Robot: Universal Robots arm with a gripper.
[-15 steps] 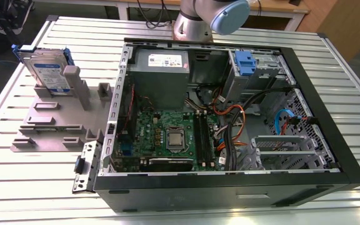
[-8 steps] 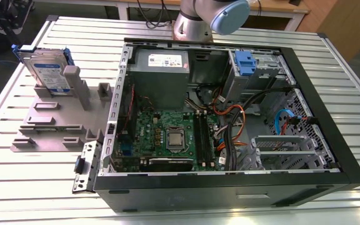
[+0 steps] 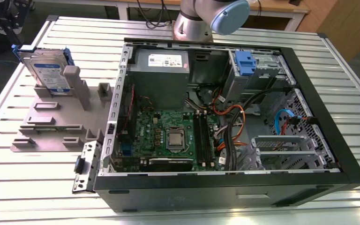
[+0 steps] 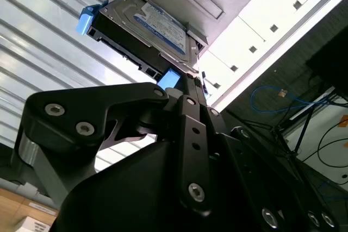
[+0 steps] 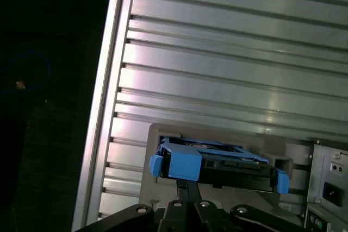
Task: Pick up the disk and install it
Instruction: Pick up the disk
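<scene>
Exterior view: the disk (image 3: 45, 70), a flat silver hard drive with a white-and-blue label clipped in a blue plastic carrier frame, stands on edge in a slot of a grey plastic fixture (image 3: 48, 124) at the exterior view's left. The fixture lies on a ribbed aluminium table (image 3: 336, 61), just beside an open black computer case (image 3: 330, 154) that lies on its side. Inside the case, a grey power supply box (image 3: 160, 63) sits at the far end and a green motherboard (image 3: 167, 133) lies nearer the camera. The silver arm (image 3: 192, 21), with a pale blue joint cap, rises behind the case, well apart from the disk.

Second wrist view: the black gripper (image 4: 186, 86) points toward the disk (image 4: 157, 25), which sits label-side out in the fixture (image 4: 204, 1) on the table (image 4: 32, 42). The gripper's fingers look drawn close together, and it grasps nothing.

First wrist view: the disk (image 5: 217, 167) appears edge-on, the blue frame facing the camera, seated in the fixture (image 5: 157, 134) on the table (image 5: 217, 52). The gripper (image 5: 184, 186) narrows to a point in line with the disk. A grey metal corner of the computer case (image 5: 326, 183) stands beside the fixture.
</scene>
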